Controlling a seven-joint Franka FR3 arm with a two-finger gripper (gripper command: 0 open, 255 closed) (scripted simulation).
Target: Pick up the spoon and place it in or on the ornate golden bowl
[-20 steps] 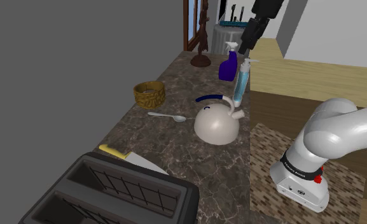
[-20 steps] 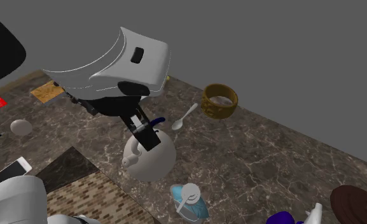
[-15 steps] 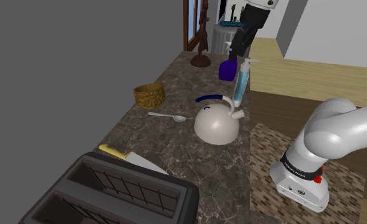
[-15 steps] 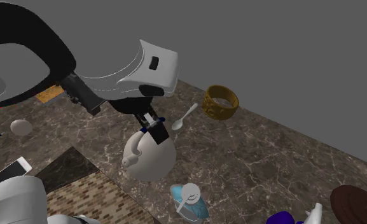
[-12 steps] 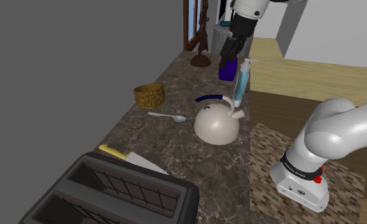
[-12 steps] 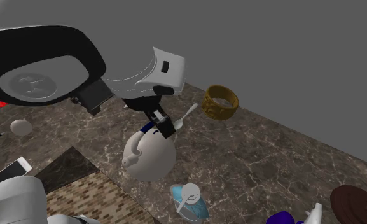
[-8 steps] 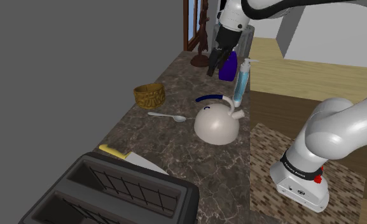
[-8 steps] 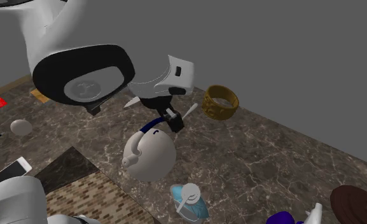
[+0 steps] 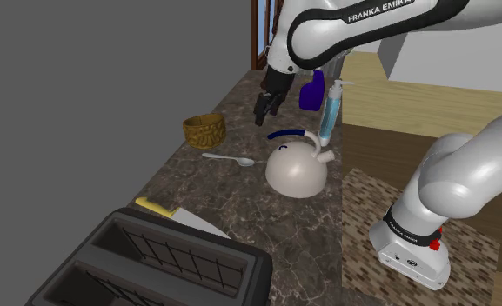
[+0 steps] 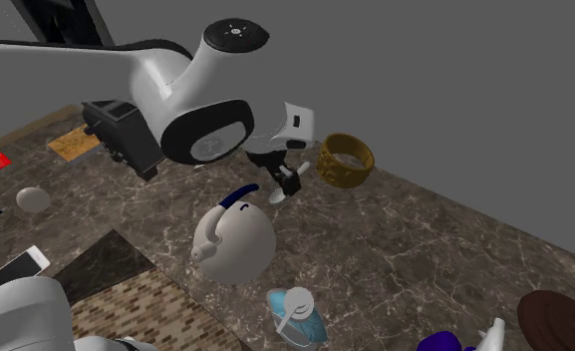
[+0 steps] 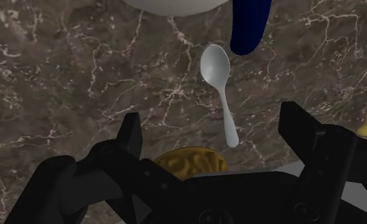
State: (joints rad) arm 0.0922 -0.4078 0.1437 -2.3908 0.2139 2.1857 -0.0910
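Moved: the arm has swung in from the far end of the counter (image 9: 240, 202) and dropped. The gripper (image 9: 264, 109) now hangs over the stone between the bowl (image 9: 204, 129) and the kettle (image 9: 297, 167). Spoon, bowl and kettle lie where they did.
Gripper: fingers apart, nothing between them. It is above the counter, not touching anything.
Spoon, place: the spoon (image 11: 215, 69) lies flat on the counter between bowl and kettle. Its scoop end points to the kettle and its handle end to the bowl. In the wrist view it sits beyond the fingers, roughly centred in the gap.
Risk, kettle: the kettle's blue handle (image 11: 249, 25) arches just beside the scoop end. A descent that drifts that way could strike it and shove the kettle.
Risk, bowl: the bowl rim is near the spoon's handle tip. A finger coming down at that end could clip it and push the bowl away.
Risk, grip: the spoon is thin and low on hard stone. Fingers stopping too high would likely close on air. Closing off-centre would likely skid or spin it.
Risk, carry: a pinch near one end would probably let the spoon tip and slip out.
Spoon, look: pale silvery grey, with an oval scoop and a slim handle that widens slightly at the tip. It looks smooth.
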